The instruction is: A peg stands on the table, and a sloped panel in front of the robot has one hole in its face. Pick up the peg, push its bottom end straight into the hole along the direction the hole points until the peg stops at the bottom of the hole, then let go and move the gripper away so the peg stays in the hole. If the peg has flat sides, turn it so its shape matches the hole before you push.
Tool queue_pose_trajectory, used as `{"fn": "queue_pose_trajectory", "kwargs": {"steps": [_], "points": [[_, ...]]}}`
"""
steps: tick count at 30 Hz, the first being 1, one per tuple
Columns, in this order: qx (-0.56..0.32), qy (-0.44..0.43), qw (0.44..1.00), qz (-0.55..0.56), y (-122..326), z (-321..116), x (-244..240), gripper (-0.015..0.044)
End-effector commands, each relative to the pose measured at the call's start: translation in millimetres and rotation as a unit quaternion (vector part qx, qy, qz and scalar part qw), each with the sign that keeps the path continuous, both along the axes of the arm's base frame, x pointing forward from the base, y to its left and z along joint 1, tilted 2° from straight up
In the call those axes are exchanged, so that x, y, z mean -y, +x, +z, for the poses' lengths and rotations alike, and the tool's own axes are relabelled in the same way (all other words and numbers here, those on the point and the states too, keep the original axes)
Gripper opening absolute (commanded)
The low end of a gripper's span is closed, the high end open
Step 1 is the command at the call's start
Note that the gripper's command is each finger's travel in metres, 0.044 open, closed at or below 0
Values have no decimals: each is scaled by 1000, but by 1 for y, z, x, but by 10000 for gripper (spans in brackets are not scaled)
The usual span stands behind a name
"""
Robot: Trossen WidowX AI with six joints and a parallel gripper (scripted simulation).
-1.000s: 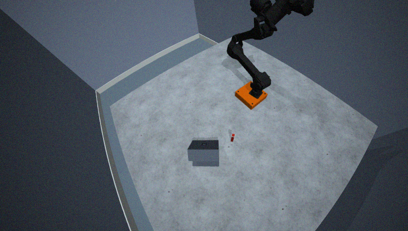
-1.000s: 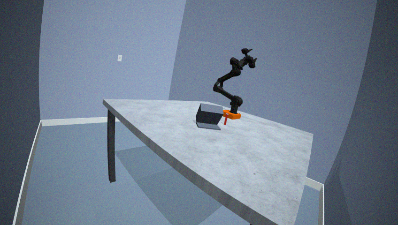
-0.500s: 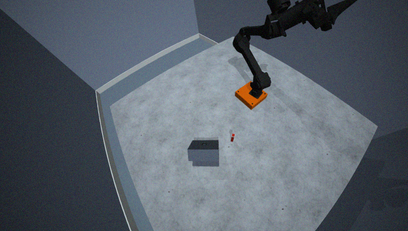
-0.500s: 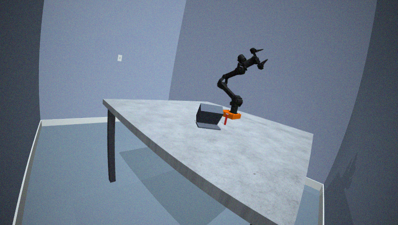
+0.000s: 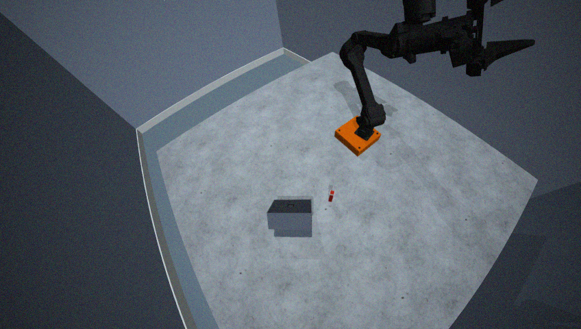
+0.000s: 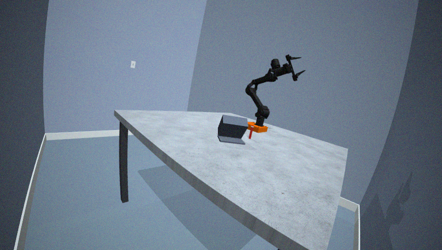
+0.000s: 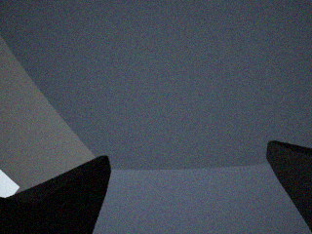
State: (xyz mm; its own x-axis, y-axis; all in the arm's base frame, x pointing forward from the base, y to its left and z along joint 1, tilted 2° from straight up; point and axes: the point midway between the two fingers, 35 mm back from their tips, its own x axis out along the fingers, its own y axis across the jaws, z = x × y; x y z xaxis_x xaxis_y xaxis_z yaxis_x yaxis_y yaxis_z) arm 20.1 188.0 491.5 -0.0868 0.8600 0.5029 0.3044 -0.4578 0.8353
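Peg [image 5: 331, 196] [image 6: 250, 133] is being left outside the block's hole [image 5: 290, 205], standing just right of the block [image 5: 291, 223] [image 6: 232, 126]; the gripper [image 5: 505, 24] [image 6: 303, 64] [image 7: 189, 158] is being held high, spread and unfilled.

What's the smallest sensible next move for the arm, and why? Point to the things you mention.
Probably swing the open gripper [image 5: 534, 53] [image 6: 303, 64] [image 7: 189, 158] back toward the red peg [image 5: 331, 196] [image 6: 250, 133]: it points away, its jaws hold nothing, and the peg stands on the table [image 5: 387, 244] [image 6: 279, 167].

A mottled pale-grey table [image 5: 252, 162] [image 6: 198, 133] with a red peg [image 5: 331, 196] [image 6: 250, 133], a dark sloped panel [image 5: 290, 224] [image 6: 233, 125] and an orange base [image 5: 346, 132] [image 6: 261, 128].
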Motion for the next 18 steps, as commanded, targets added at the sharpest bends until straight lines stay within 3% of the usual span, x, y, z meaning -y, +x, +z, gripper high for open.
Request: {"fn": "queue_pose_trajectory", "kwargs": {"steps": [1,18], "points": [[16,-27,998,-48,19,-6,-14,440],[97,-192,951,-223,108,-62,-59,440]]}}
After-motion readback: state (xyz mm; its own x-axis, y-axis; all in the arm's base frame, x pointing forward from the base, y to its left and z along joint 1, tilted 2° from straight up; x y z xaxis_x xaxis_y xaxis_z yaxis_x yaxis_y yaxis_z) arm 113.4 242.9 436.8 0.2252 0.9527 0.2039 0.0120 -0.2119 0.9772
